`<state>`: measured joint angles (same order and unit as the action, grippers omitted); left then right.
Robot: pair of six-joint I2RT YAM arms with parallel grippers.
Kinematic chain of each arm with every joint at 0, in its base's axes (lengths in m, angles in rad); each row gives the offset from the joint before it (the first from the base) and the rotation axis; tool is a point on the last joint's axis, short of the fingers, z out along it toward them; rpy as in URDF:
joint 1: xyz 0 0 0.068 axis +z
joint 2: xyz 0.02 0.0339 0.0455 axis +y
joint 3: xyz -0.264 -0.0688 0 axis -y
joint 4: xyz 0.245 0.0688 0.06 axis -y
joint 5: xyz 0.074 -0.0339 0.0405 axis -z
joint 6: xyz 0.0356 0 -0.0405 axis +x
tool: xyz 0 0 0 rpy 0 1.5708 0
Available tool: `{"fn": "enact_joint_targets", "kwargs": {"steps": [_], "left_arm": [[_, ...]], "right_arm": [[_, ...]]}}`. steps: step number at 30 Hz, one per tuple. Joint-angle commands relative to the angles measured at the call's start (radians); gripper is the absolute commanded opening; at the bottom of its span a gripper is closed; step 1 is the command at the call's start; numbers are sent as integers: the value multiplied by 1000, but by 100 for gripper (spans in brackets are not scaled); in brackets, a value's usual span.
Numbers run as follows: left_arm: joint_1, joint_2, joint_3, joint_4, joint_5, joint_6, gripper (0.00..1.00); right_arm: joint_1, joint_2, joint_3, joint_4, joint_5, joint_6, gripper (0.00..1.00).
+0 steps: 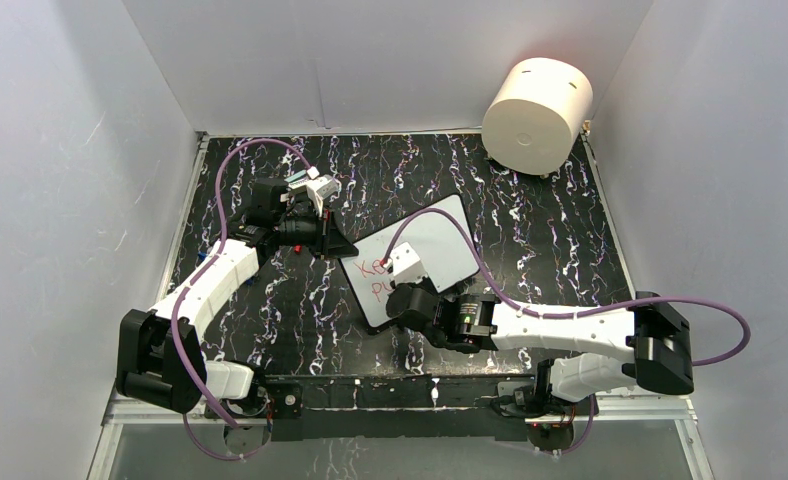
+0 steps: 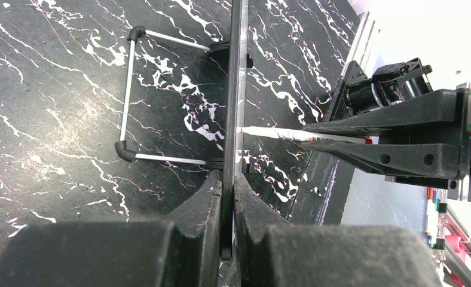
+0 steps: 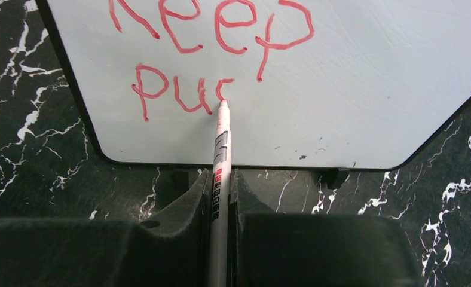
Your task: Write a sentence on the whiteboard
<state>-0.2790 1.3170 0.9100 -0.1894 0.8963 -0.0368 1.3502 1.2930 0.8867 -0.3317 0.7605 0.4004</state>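
The whiteboard (image 1: 440,245) stands tilted on the black marbled table. Red writing on it, the sentence (image 3: 209,54), reads "Keep" with "Pu" and a started letter below. My left gripper (image 2: 228,185) is shut on the whiteboard's edge (image 2: 238,89), seen edge-on in the left wrist view. My right gripper (image 3: 221,179) is shut on a white marker (image 3: 221,155). Its red tip touches the board just under the last stroke. In the top view the left gripper (image 1: 342,247) is at the board's left side and the right gripper (image 1: 402,295) is at its near end.
A cream cylinder (image 1: 537,113) sits at the back right corner. The board's wire stand (image 2: 128,95) rests on the table behind it. White walls close in on the left, back and right.
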Motion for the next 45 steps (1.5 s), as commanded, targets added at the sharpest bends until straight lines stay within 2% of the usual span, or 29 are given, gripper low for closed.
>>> {"fn": "enact_joint_targets", "kwargs": {"steps": [1,9,18,30,45], "left_arm": [[-11,33,-10,-71,-96,32,0],[-11,35,-10,-71,-95,32,0],[-11,39,-8,-71,-91,32,0],[-11,37,-8,-70,-94,32,0],[-12,37,-10,-70,-96,32,0]], "right_arm": [[-6,1,4,-56,50,55,0],[-5,3,-4,-47,17,53,0],[-5,0,-15,59,-42,11,0],[-5,-99,-37,60,17,0,0],[-40,-86,-30,114,42,-53,0]]}}
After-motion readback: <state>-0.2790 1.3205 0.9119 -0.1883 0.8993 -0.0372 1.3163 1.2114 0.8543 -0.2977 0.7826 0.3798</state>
